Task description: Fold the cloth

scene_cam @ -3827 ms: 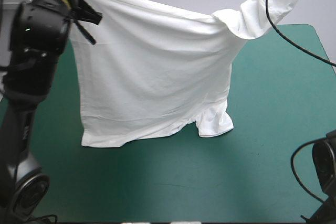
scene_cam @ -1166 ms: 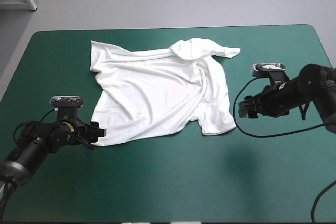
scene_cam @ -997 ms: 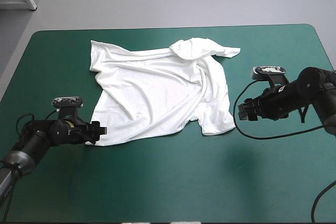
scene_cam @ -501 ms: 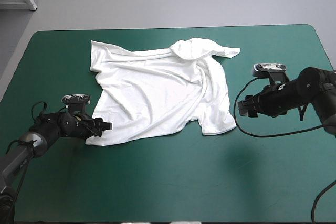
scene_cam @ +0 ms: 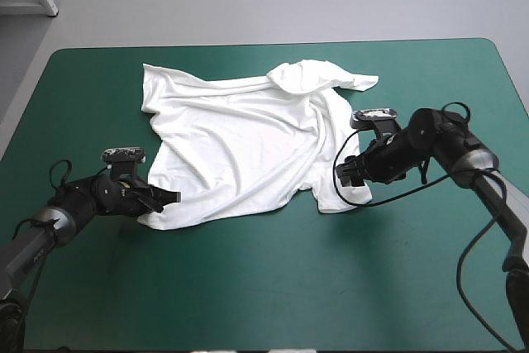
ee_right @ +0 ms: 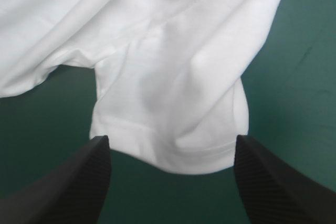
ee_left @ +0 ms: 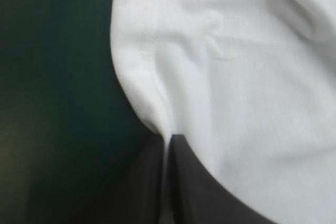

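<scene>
The T-shirt (scene_cam: 248, 142) lies spread but wrinkled on the teal-green bench (scene_cam: 264, 287), in its middle and closer to the far edge than the near one. One part is bunched into a rumpled fold at the cloth's far right corner; the rest spreads in long creases toward the bench's left and near sides.

The left fingers (scene_cam: 168, 197) sit low over the bench at the cloth's near left corner. In the left wrist view they meet in a narrow arch with a thin strip of white pinched between them, so they are clamped on the T-shirt's hem corner. The cloth puckers right at their tips and then runs ahead and to one side as a plain white field, with bare bench on the other side.

The right fingers (scene_cam: 350, 173) are at the cloth's near right corner, where a rounded flap sticks out toward the bench's near edge. In the right wrist view they stand wide apart, and the flap's rounded end lies between them, just ahead of their bases. They appear to straddle it without gripping, though I cannot tell whether either finger touches the cloth.
</scene>
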### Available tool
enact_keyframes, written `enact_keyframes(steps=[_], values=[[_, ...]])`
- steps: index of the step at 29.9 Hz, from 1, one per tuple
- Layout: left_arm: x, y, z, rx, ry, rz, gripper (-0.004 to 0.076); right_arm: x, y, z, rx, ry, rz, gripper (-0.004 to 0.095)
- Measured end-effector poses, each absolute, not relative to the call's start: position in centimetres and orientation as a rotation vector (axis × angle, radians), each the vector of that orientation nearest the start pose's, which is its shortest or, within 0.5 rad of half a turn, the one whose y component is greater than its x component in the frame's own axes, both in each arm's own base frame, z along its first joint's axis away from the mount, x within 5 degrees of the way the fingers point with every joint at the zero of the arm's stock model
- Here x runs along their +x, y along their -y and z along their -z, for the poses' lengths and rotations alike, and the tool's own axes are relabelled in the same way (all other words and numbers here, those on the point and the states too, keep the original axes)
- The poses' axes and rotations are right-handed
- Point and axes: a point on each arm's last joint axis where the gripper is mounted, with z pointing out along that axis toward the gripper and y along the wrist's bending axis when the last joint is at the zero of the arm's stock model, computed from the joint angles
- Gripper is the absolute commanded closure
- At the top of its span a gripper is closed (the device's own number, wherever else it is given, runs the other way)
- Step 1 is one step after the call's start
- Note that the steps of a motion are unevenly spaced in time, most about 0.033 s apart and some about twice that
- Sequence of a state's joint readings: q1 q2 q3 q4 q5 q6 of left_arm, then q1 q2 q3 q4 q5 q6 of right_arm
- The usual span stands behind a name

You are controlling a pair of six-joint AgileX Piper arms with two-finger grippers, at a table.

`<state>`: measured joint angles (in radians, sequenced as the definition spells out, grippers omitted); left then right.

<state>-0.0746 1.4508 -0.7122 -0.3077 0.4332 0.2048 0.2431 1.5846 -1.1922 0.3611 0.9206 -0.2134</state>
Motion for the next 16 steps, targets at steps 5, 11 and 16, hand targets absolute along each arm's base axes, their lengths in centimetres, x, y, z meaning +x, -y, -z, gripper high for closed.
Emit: enact_keyframes(steps=[5, 11, 16], values=[[25.9, 3.1, -19.4, 0.042, -2.64, 0.219, 0.0702, 31.8, -10.6, -23.7, -0.382, -2.831, -0.382, 0.0315], [25.9, 3.1, -19.4, 0.041, -2.641, 0.219, 0.0702, 32.4, -11.3, -21.7, -0.422, -2.88, -0.349, 0.0644], [25.9, 3.1, -19.4, 0.041, -2.639, 0.219, 0.0702, 32.4, -12.0, -21.6, -0.477, -2.862, -0.345, 0.092]])
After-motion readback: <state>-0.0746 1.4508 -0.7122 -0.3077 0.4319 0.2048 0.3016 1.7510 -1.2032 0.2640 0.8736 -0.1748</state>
